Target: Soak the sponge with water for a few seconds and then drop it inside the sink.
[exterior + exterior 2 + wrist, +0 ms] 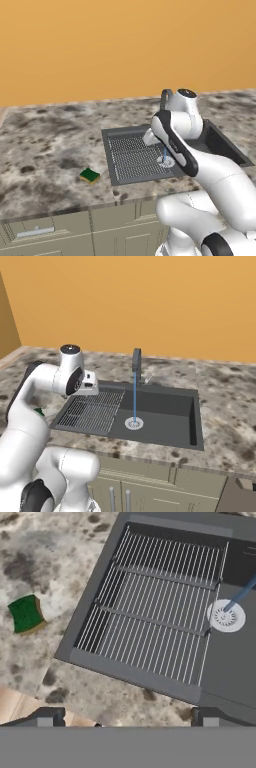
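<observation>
We have the water point(134, 398) running into the sink point(195, 421); the sponge point(26, 614) sits dry on the counter point(45, 145), at nine o'clock from it; our gripper point(127, 718) hangs open, holding nothing; grabbing, soaking, dropping are left.

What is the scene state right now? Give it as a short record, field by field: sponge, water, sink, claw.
sponge: the sponge lies flat on the counter, green side up, left of the sink, untouched
water: the water runs from the faucet straight down to the drain
sink: the sink has a bare basin, with the ribbed drainboard on its left part
claw: the claw is open, holding nothing, hovering above the drainboard's near edge
</observation>
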You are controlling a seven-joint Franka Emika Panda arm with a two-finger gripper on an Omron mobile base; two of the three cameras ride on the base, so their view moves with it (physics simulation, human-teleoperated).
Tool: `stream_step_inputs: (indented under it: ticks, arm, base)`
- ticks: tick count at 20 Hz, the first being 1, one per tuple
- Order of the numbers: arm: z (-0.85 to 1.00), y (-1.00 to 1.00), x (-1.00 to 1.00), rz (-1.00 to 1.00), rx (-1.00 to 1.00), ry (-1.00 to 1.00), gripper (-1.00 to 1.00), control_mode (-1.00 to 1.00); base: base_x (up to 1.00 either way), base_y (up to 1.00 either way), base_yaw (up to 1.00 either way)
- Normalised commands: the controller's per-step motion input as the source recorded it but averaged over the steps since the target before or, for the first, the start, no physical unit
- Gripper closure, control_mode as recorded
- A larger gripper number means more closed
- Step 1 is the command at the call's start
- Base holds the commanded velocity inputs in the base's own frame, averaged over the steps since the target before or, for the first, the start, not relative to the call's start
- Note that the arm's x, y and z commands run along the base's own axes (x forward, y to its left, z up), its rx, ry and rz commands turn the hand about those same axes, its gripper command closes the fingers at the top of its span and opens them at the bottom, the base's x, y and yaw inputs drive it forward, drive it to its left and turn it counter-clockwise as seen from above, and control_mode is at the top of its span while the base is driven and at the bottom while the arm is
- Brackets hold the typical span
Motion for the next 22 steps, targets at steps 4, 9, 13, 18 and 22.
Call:
stream_step_inputs:
  ticks: [4, 9, 13, 18, 22]
  arm:
    - [-0.49, 0.48, 0.0, 0.0, 0.0, 0.0, -1.0, -1.0]
    - [-0.33, 0.55, 0.04, 0.0, 0.0, 0.02, -1.0, -1.0]
    - [-0.18, 0.56, 0.08, 0.0, -0.03, 0.0, -1.0, -1.0]
    - [0.0, 0.37, 0.18, 0.0, -0.09, 0.01, -1.0, -1.0]
    - [0.0, 0.33, 0.23, 0.0, -0.07, 0.03, -1.0, -1.0]
  base:
    - [0.0, 0.0, 0.0]
    - [0.0, 0.0, 0.0]
    - [0.0, 0.0, 0.0]
    - [0.0, 0.0, 0.0]
    - [0.0, 0.0, 0.0]
